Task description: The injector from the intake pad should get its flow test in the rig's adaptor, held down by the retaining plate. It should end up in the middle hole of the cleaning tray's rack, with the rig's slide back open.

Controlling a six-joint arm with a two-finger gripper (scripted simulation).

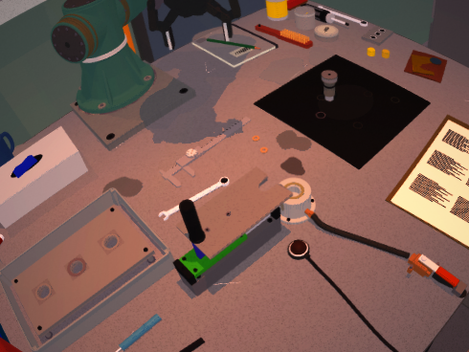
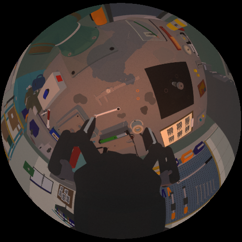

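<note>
My gripper [image 2: 118,131] is open and empty, high above the bench near its far edge; the side camera shows it at the top [image 1: 196,24]. The grey injector [image 1: 328,84] stands upright on the black intake pad [image 1: 342,107], right of centre. The rig [image 1: 229,229] sits near the front with a black-handled lever [image 1: 191,221]. Its tan retaining plate [image 1: 239,205] reaches toward the white round adaptor [image 1: 296,196], whose hole is uncovered. The cleaning tray [image 1: 79,268] lies front left, its rack showing three empty holes, the middle one [image 1: 76,266].
Behind the work stand the green robot base [image 1: 100,57] and a clipboard [image 1: 234,45]. A wrench [image 1: 194,198] and caliper [image 1: 206,150] lie behind the rig. A hose [image 1: 363,239] and a cable [image 1: 335,287] run right of it. A white box [image 1: 33,172] sits left.
</note>
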